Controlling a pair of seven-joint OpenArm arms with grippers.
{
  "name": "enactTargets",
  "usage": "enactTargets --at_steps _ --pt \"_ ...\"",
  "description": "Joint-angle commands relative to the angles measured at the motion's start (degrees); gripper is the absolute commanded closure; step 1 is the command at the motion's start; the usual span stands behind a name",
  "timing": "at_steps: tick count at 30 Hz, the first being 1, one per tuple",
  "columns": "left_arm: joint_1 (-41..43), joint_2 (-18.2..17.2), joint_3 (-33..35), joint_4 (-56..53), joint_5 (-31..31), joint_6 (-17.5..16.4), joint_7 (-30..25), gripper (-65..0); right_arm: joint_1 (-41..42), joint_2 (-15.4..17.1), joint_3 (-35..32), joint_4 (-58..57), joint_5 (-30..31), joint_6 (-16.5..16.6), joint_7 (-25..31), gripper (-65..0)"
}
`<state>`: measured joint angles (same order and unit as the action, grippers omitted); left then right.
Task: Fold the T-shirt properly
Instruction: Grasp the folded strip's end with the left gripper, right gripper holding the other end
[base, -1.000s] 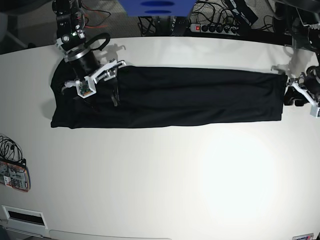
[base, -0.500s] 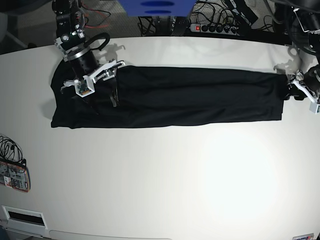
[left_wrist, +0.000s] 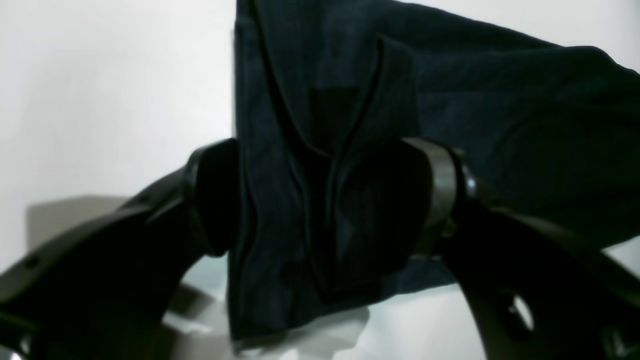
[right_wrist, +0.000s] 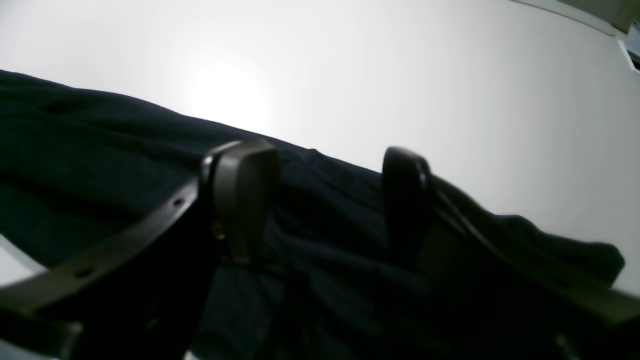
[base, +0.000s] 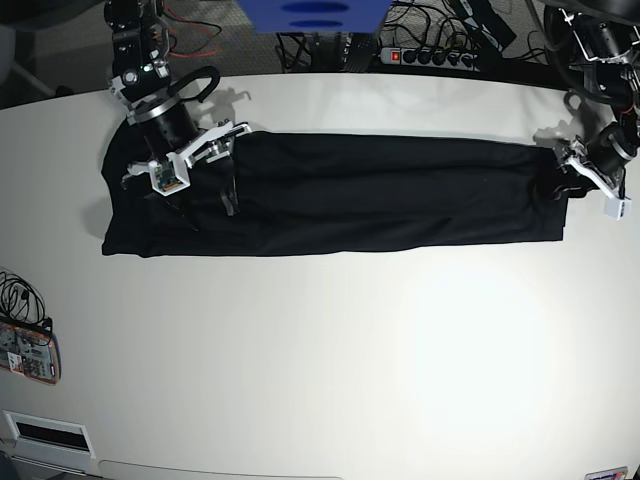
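Left claw (left_wrist: 320, 200): we see its jaws spread wide, straddling a bunched fold of the T-shirt (left_wrist: 350, 150) at the strip's right end. The cloth stands between the pads but neither pad visibly presses it, so we read this as a straddle, not a pinch. In the base view this claw (base: 578, 172) sits over the right edge of the shirt.

Right claw (right_wrist: 320, 205): its jaws stand partly apart above the cloth, with nothing visibly gripped between them. In the base view it (base: 195, 165) hovers over the left end of the shirt, a little toward the far edge.

The T-shirt (base: 340, 195) lies on the table (base: 330, 360) as one long black strip running left to right across the far half of the surface. We judge the lengthwise folds done, sides and sleeves already turned in. What is left is to bring one end over the other and flatten the result, and neither end is yet lifted.

Against the earlier base frames, the left claw has moved in from beyond the right edge of the strip onto the cloth, and its arm now shows at the far right. The right claw and the strip appear unchanged.
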<state>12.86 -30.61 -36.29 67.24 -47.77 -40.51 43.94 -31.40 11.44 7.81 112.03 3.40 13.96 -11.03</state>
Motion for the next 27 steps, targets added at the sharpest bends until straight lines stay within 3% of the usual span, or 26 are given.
enactTargets --at_steps 1,3,7,11,22,24,27 --pt "0.1 -0.55 0.03 0.32 1.39 0.51 1.99 -40.4 0.14 0.38 0.23 1.16 0.69 -0.02 1.66 -34.7" --pt "0.1 -0.64 0.03 0.32 1.39 0.51 1.99 -29.5 0.06 0.38 0.23 1.16 0.69 -0.02 1.66 -34.7" --pt "0.1 -0.91 -0.41 0.32 1.39 0.51 1.73 0.0 0.06 0.38 0.23 1.16 0.69 -0.02 1.66 -34.7" --pt "-2.27 -1.26 -1.29 -0.12 1.92 0.51 0.14 0.0 0.06 0.38 0.23 1.16 0.69 -0.02 1.75 -34.7" --pt "-6.05 -9.87 -8.67 -6.63 3.24 0.51 -1.09 0.0 -1.09 0.38 0.23 1.16 0.69 -0.02 2.02 -34.7" --pt "-6.84 -9.87 -8.85 -6.01 2.98 0.51 0.06 0.0 -1.0 0.38 0.14 1.16 0.69 -0.02 1.84 -34.7" --pt "-6.58 -8.99 -9.2 1.72 2.45 0.51 6.65 0.0 -0.91 0.38 0.14 1.16 0.69 -0.02 1.66 -34.7"
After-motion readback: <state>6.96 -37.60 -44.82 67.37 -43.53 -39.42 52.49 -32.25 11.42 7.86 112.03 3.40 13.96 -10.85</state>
